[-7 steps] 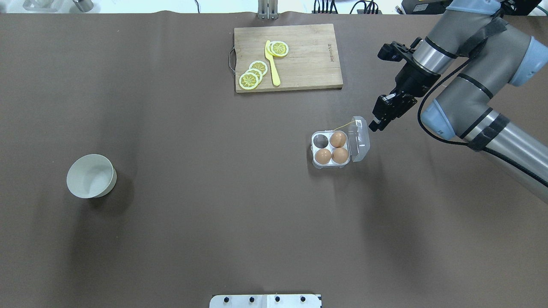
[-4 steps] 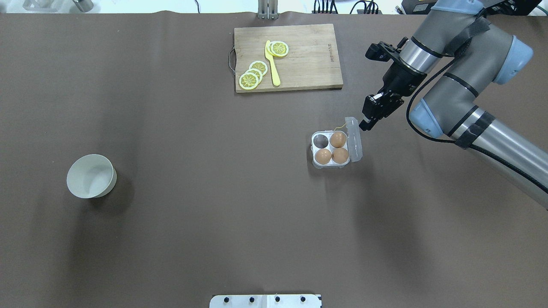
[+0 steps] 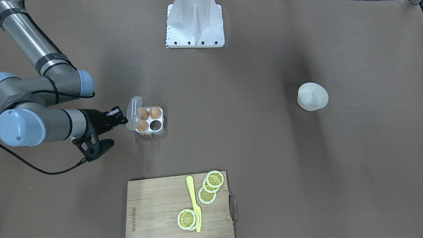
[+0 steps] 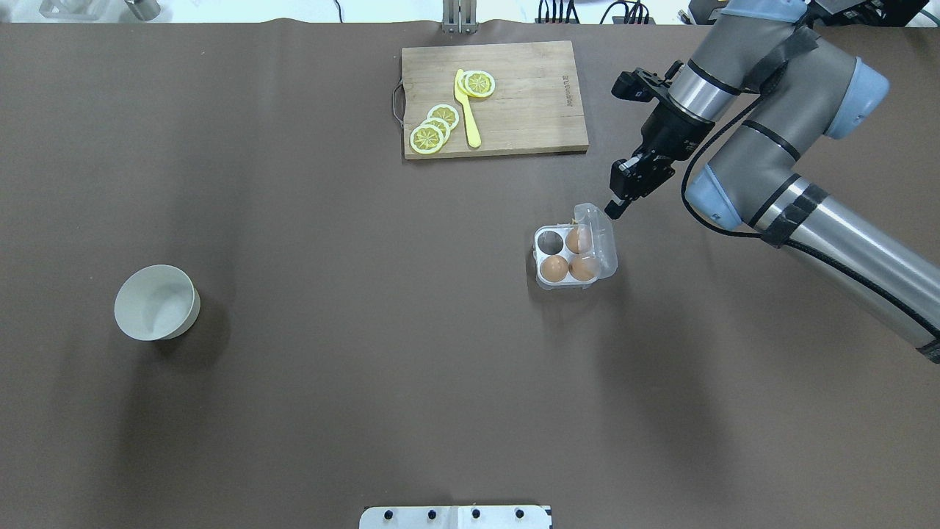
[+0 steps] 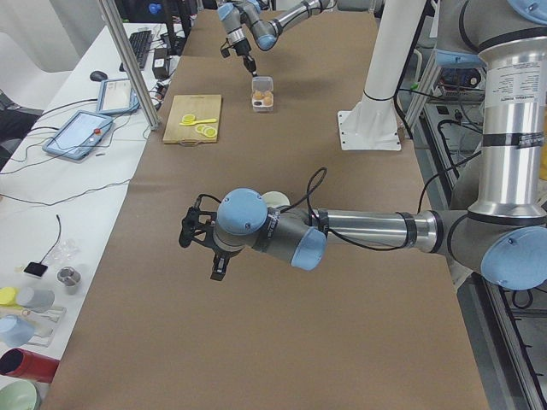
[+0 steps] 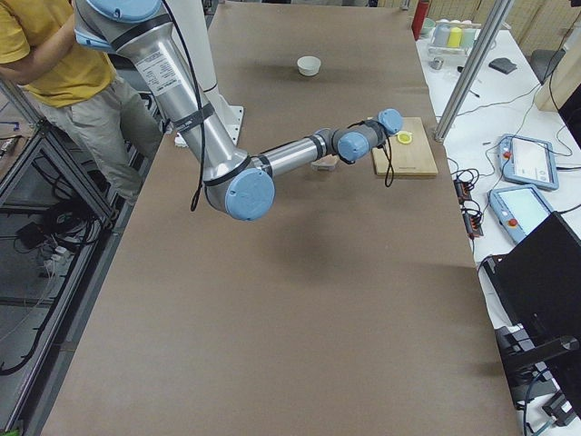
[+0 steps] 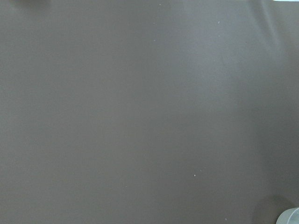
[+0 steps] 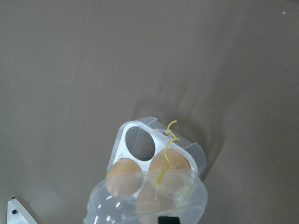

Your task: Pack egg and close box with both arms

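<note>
Although the contact itself is not clearly shown, the right pincer [image 4: 612, 210] is seen clenched on nothing, its narrow tip set against the far outer corner of the lid [image 4: 596, 239], which is tilted up and over the two cells nearest the hinge. The lid is judged to be about halfway through being pushed shut. The box [image 4: 538, 258] is found on the table [image 4: 367, 367] just below the pincer. The egg [image 4: 554, 267] is already seated in it beside two others alike, so which of the three was packed cannot be told, and one cell [image 4: 551, 239] is left bare. Trouble is to be expected from the single off-centre push. The light box, braced by nothing, may be slid or turned across the table instead of being hinged shut, or the lid may be let spring back if the tip slips off the smooth plastic. The yellow tie [image 8: 164, 158] is draped over the rim and may be trapped under the closing edge. The left pincer [image 5: 215, 272] is held well apart, near the white bowl [image 4: 189, 312], and whether it is released or clenched cannot be told. In the right wrist view the pincer is cut off at the bottom edge, and the eggs under the lid are blurred by glare. No label can be made out on the lid. Only bare table and a sliver of the bowl are given by the left wrist view.
</note>
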Tool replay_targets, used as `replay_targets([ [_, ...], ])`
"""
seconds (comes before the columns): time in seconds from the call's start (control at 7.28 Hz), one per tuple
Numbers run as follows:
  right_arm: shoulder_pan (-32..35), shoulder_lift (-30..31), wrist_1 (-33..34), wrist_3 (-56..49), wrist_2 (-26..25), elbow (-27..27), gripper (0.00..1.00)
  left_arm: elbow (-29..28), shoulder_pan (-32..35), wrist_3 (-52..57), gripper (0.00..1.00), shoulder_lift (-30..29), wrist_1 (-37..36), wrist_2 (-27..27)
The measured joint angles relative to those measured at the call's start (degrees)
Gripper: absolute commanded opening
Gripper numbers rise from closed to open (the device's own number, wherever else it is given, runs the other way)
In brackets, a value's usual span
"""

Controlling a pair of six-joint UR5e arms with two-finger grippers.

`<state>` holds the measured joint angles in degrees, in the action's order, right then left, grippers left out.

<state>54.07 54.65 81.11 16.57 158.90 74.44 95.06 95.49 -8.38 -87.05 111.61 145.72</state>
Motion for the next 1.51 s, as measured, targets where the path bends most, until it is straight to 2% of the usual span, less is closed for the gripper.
replay_targets([
  [0.55, -0.1, -4.1, -0.1, 2.5, -0.1, -2.2, 0.0, 0.0, 0.2, -0.1, 0.97, 0.0, -0.1, 0.0],
  [0.69, 1.3, -4.0, -0.1, 2.7, -0.8, -2.3, 0.36, 0.0, 0.2, -0.1, 0.97, 0.0, -0.2, 0.0],
  [0.82, 3.9, -3.7, 0.1, 3.0, -2.5, -2.2, 0.58, 0.0, 0.2, -0.1, 0.97, 0.0, -0.2, 0.0],
  [0.96, 6.7, -3.2, 0.2, 3.3, -4.2, -2.1, 0.58, 0.0, 0.3, -0.1, 0.97, 0.0, -0.2, 0.0],
  [1.1, 9.3, -2.0, 0.2, 3.4, -5.2, -2.0, 0.69, 0.0, 0.3, -0.1, 0.97, 0.0, -0.2, 0.0],
  [1.24, 11.5, -0.2, 0.2, 3.2, -6.9, -1.9, 1.0, 0.0, 0.3, -0.1, 0.97, 0.0, -0.3, -0.1],
  [1.51, 15.0, 3.9, 0.1, 1.7, -14.0, -1.5, 1.0, 0.0, 0.5, -0.1, 0.97, -0.1, -0.3, -0.2],
])
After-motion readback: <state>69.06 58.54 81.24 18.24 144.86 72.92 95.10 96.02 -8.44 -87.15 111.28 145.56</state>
